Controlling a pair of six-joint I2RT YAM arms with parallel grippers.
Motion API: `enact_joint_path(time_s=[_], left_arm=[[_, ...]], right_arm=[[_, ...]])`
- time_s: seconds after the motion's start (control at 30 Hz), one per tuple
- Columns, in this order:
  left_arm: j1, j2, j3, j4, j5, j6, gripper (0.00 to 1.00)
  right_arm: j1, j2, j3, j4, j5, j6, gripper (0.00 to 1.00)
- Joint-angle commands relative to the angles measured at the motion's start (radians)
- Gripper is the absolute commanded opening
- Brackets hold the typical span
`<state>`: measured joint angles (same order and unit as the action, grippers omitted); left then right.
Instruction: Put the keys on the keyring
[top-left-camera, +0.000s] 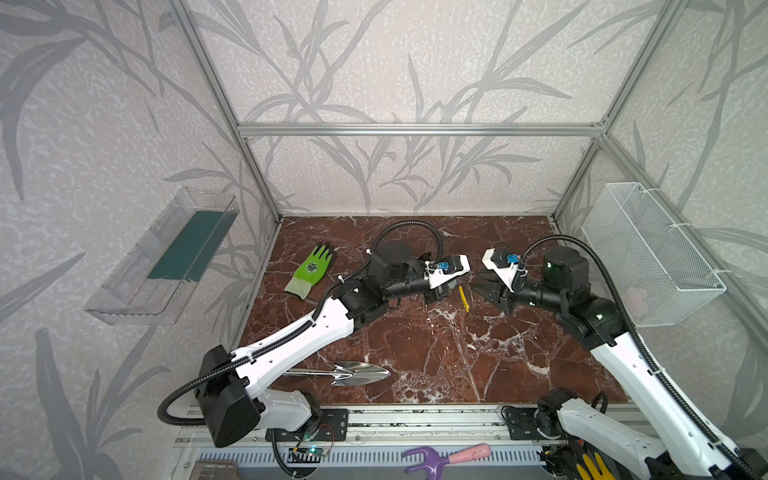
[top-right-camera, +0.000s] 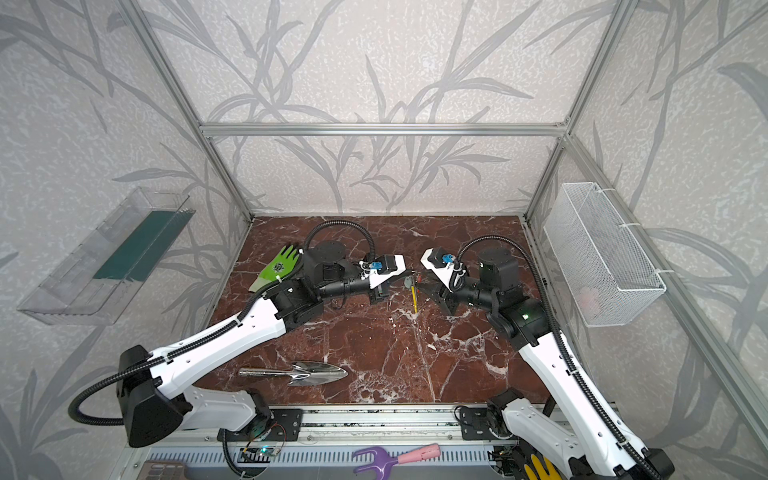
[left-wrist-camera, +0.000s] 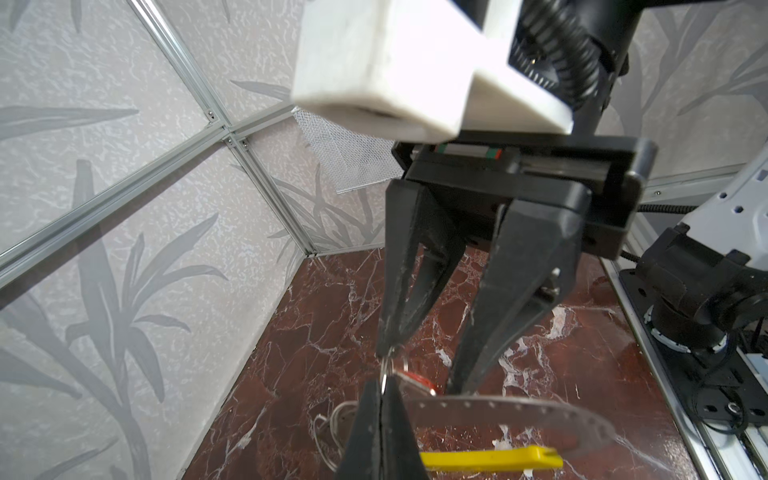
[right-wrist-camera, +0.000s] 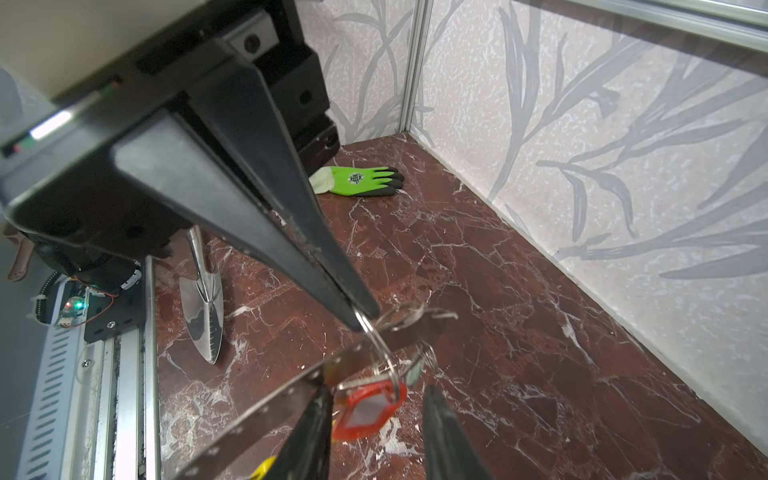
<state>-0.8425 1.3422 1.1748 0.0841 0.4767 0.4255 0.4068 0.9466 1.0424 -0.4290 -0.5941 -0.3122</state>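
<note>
The keyring (left-wrist-camera: 511, 409), a grey band with small holes and a yellow segment (top-left-camera: 464, 298), is held upright above the marble floor. My left gripper (left-wrist-camera: 384, 384) is shut on a thin wire ring (right-wrist-camera: 376, 336) that loops round the band. From that wire ring hangs the key's red tag (right-wrist-camera: 368, 411), between the fingers of my right gripper (right-wrist-camera: 378, 390), which is open and does not touch it. A pale mint tag (right-wrist-camera: 414, 372) shows just behind. In both top views the two grippers meet tip to tip at mid-table, left (top-left-camera: 444, 293) and right (top-left-camera: 484, 286).
A green glove (top-left-camera: 311, 270) lies at the back left of the floor and a shiny trowel (top-left-camera: 353, 372) near the front left. A wire basket (top-left-camera: 648, 257) hangs on the right wall, a clear tray (top-left-camera: 166, 257) on the left wall. A purple and pink hand rake (top-left-camera: 444, 457) lies on the front rail.
</note>
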Motion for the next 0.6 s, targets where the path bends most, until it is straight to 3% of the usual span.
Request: enact_joint_path(time_s=[0.0, 0.13, 0.57], left_arm=[[0.003, -0.029, -0.016, 0.095, 0.014, -0.053, 0.00], [0.004, -0.033, -0.024, 0.118, 0.007, -0.070, 0.00], [0.018, -0.035, -0.047, 0.224, 0.025, -0.167, 0.00]], right_arm=[[0.000, 0.015, -0.005, 0.070, -0.040, 0.036, 0.37], [-0.001, 0.018, -0.005, 0.070, -0.032, 0.033, 0.34], [0.000, 0.014, -0.012, 0.078, 0.000, 0.007, 0.05]])
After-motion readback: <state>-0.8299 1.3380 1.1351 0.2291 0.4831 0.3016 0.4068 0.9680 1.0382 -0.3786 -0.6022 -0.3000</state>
